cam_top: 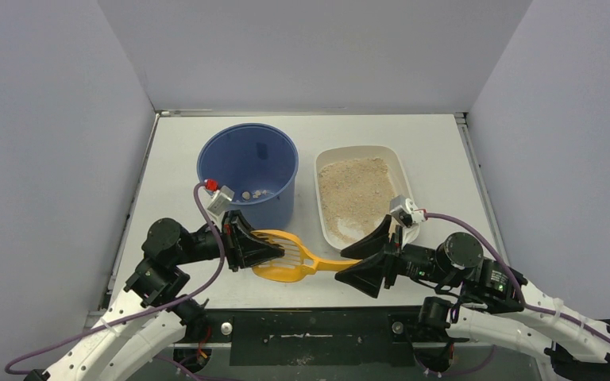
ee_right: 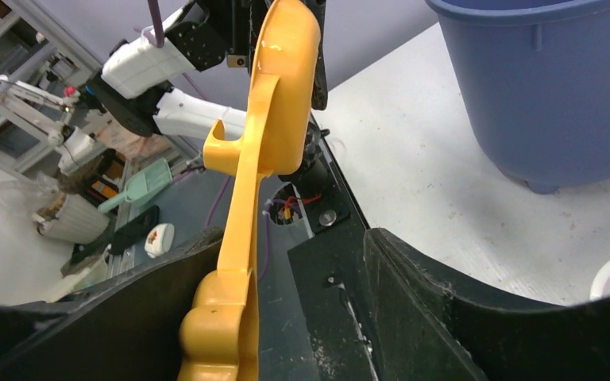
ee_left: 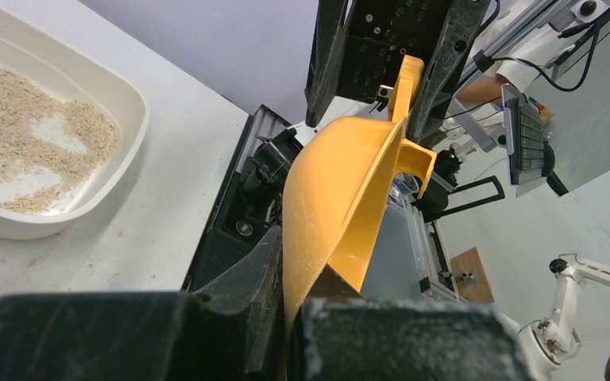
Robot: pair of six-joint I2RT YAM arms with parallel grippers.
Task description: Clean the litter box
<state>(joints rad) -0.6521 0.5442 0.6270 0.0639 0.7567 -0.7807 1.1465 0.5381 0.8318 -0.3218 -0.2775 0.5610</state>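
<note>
Evidently this is the hand-over step: my left pincer (cam_top: pixel 268 249) is clamped on the bowl end of the orange scoop (cam_top: pixel 286 263) and offers the handle (cam_top: pixel 326 264) toward 3 o'clock, into my right pincer (cam_top: pixel 341 264). That one stands wide. The handle runs between its fingers, close against one of them in the right wrist view, though I cannot tell whether it touches. Nothing is gripped there yet.

The litter box (cam_top: pixel 357 149) sits on the worktop (cam_top: pixel 183 159) at about 1 o'clock from the scoop, just beside the blue bucket (cam_top: pixel 282 202), which stands at 11 o'clock. The scoop is held near the front edge, apart from the tray, so by my judgement no scooping is under way.

Next, the right fingers need to close squarely on the handle before the left lets go (release too soon and the scoop drops). Then comes a swing toward 1 o'clock, bowl low, into the granules (cam_top: pixel 353 186).

The scoop is hard, glossy moulded plastic, slotted through the bowl and dusted pale — probably slippery on its thin edge. The tray is smooth cream plastic, shallow and round-cornered. Its fill is tan, sandy and loose, thin enough in patches to show the floor. The bucket is tall, round and rigid, with a few small pale lumps at the bottom.
</note>
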